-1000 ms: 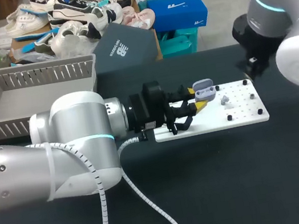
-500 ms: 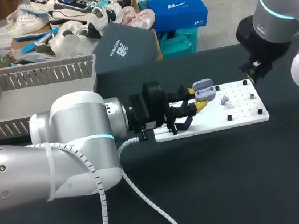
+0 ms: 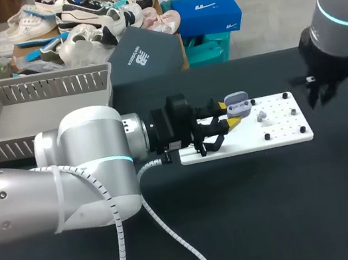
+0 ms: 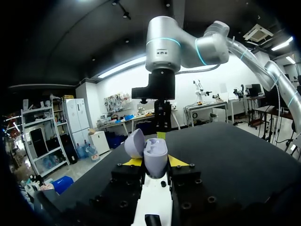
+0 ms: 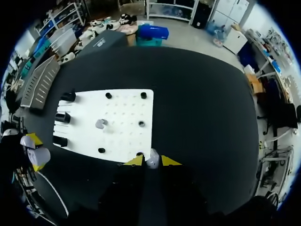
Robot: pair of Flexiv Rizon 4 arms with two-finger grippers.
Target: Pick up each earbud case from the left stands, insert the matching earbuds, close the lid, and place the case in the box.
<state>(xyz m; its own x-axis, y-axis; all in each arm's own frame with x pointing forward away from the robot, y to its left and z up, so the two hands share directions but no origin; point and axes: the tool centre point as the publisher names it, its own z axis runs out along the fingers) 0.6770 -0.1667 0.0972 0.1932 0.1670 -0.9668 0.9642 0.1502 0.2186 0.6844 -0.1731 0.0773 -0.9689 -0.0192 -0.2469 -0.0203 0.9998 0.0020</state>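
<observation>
**Open case presented for earbud insertion.**
Our left gripper clamps the case, lid up, above the board's left end; we can see into its wells. Our right gripper pinches an earbud beside the board's right end, and a second earbud lies on the board. A tilted or mismatched earbud could jam at its well or slip from the tips. No case shows in the box.
</observation>
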